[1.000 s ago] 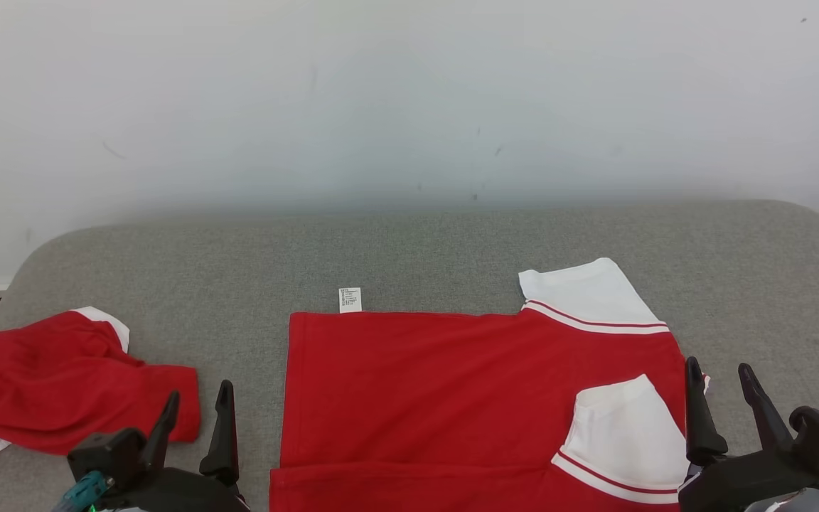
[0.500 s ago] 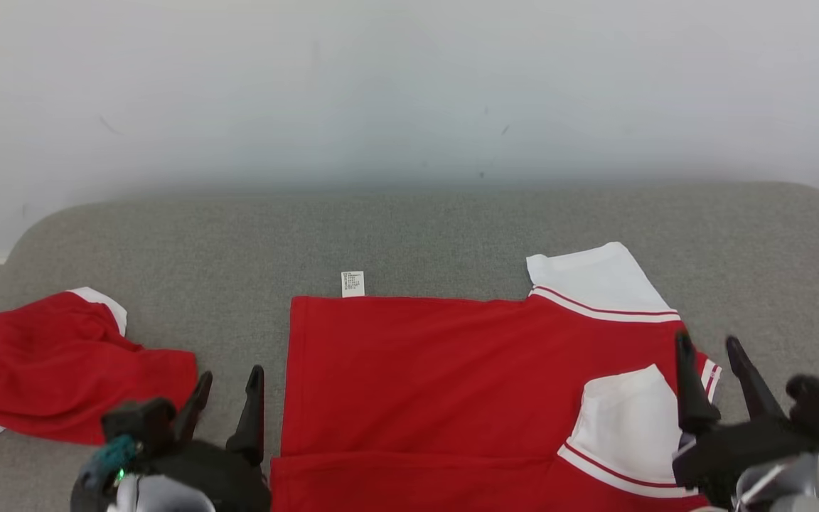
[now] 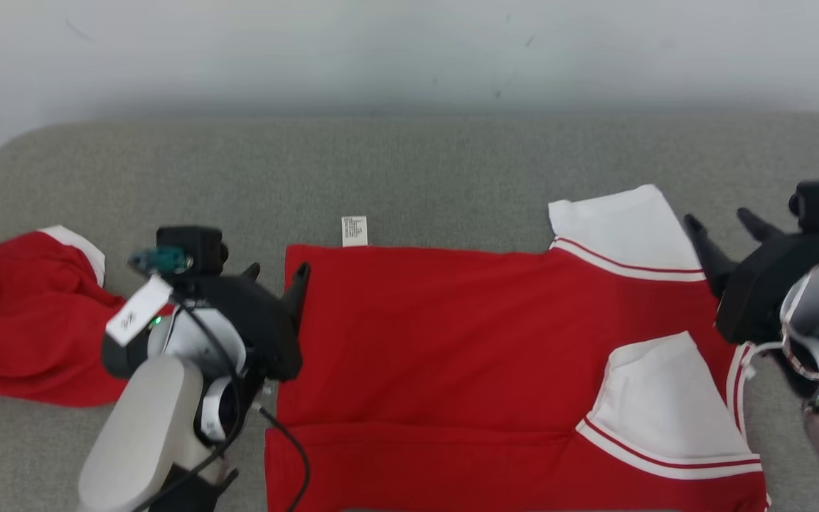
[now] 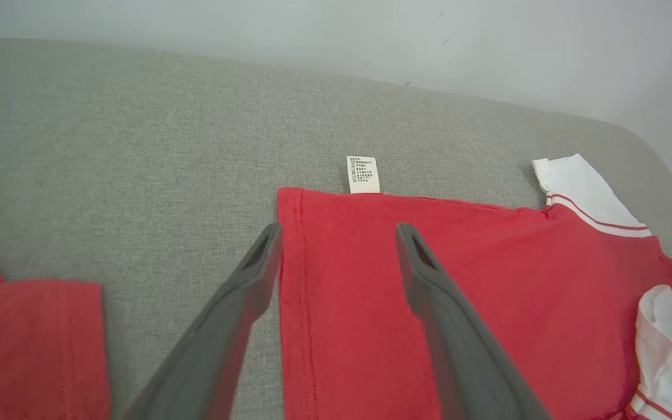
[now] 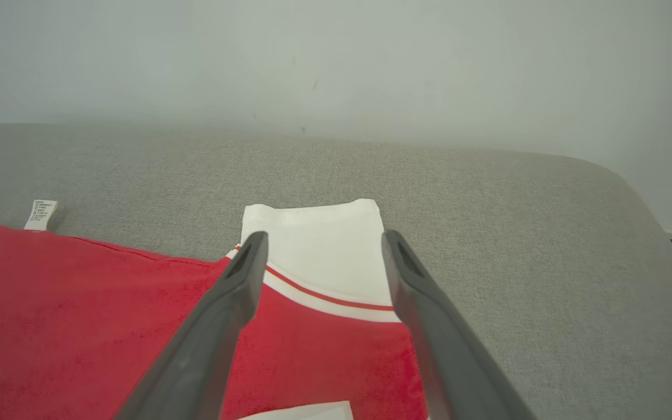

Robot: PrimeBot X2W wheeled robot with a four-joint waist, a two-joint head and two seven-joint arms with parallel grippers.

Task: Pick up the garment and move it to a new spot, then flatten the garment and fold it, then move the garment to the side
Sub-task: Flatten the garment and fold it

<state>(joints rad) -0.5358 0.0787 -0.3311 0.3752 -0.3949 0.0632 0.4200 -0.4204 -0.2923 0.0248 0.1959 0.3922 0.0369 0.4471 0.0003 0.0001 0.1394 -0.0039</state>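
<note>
1. Both arms have come forward: the left tool [image 3: 277, 270] is now at the far left corner of the flat red garment [image 3: 452, 334], and the right tool [image 3: 717, 217] is beside its far white sleeve [image 3: 623, 220].
2. Both tools are spread and hold nothing.
3. Two garments lie on the grey bench [image 3: 416, 171]. The crumpled red garment [image 3: 18, 320] is at the left.
4. There is one white label [image 3: 354, 231]; its writing is too small to read.

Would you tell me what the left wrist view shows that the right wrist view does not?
Left wrist view: the open left gripper spanning the red garment's hem edge, plus a crumpled red cloth at lower left. Right wrist view: the open right gripper, with the white sleeve framed between its fingers. Both: the red garment, its care label, that sleeve and the grey surface.
</note>
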